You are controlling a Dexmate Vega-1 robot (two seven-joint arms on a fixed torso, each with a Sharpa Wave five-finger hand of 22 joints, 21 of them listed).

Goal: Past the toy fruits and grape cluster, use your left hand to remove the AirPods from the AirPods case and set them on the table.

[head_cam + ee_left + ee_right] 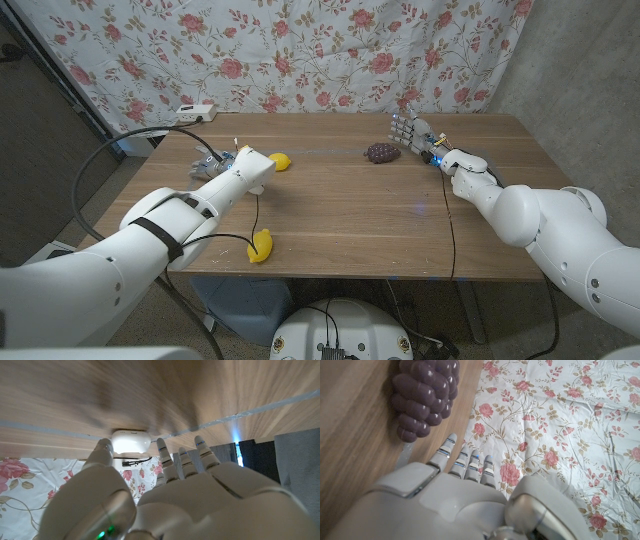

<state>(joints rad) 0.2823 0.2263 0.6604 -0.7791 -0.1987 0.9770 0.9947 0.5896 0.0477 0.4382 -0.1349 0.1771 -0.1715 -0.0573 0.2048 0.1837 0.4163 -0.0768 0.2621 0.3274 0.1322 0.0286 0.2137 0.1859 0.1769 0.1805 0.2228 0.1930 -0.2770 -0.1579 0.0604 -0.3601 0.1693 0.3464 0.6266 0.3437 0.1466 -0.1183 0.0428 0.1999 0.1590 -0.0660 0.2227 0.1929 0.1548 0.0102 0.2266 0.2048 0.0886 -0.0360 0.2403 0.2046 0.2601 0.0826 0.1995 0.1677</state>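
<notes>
Left hand: the left hand (215, 162) is seen far out over the wooden surface (340, 215); in its wrist view the hand (165, 495) has its fingers (165, 457) spread apart, nothing gripped.
AirPods case: the white AirPods case (131, 442) is shown closed on the surface just beyond the left fingertips, between thumb and fingers; whether it is touched cannot be told.
Right hand: the right hand (412, 132) is held upright, fingers extended and apart, nothing gripped; it is also seen from behind in its wrist view (455, 495).
Grape cluster: the purple grape cluster (381, 152) is seen lying just beside the right hand's fingertips (449, 445), apart from them.
Toy fruits: a yellow lemon (281, 161) is seen just beside the left hand; a second yellow lemon (261, 245) lies near the left forearm, at the surface's near edge.
Backdrop: a floral cloth (330, 50) hangs beyond both hands.
</notes>
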